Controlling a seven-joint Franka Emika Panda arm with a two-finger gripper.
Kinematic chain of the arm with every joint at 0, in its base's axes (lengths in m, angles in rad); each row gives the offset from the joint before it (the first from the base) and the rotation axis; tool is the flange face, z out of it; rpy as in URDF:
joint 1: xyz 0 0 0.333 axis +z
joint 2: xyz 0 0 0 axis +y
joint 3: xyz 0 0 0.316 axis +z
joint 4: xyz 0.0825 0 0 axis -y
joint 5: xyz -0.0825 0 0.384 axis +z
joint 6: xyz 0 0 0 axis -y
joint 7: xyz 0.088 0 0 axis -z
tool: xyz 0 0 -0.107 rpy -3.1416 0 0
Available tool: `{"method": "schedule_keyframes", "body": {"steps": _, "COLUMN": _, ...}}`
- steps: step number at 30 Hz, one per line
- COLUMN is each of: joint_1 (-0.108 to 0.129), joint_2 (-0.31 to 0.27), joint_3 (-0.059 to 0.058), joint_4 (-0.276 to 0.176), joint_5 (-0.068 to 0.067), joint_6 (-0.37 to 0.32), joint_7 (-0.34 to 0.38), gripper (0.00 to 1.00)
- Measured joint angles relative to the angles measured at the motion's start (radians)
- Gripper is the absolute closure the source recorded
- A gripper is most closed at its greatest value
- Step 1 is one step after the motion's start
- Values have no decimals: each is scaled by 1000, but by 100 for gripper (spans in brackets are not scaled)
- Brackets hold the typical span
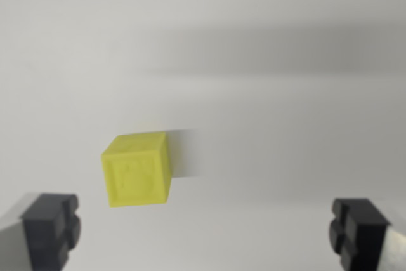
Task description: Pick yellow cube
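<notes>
Approach step: jaws stand wide apart above the desk (266, 49), cube (136, 169) untouched and off-centre toward the wrist view's left; next move calls for centring, then descent.

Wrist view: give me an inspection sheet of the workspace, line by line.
Surface: plain white tabletop, bare, crossed by a broad soft shadow band near the top.
Job's things: one yellow cube, resting on the surface, left of centre in the wrist view, faint embossing on its front face, casting a shadow to its right.
Clutter: nothing seen.
Grippers: pincer open; its two dark fingertips sit at the bottom corners, far apart. The cube lies ahead of them, nearer the wrist view's left fingertip, not touched.
Cables: nothing seen.
Surroundings: nothing seen beyond the white surface.
</notes>
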Motion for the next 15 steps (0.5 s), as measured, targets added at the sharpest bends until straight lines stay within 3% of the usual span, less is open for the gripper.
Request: {"method": "schedule_keyframes", "body": {"steps": 15, "joint_1": 31, "joint_2": 25, "joint_3": 0, "joint_4": -81, "joint_5": 4, "joint_6": 105, "joint_7": 20, "gripper": 0}}
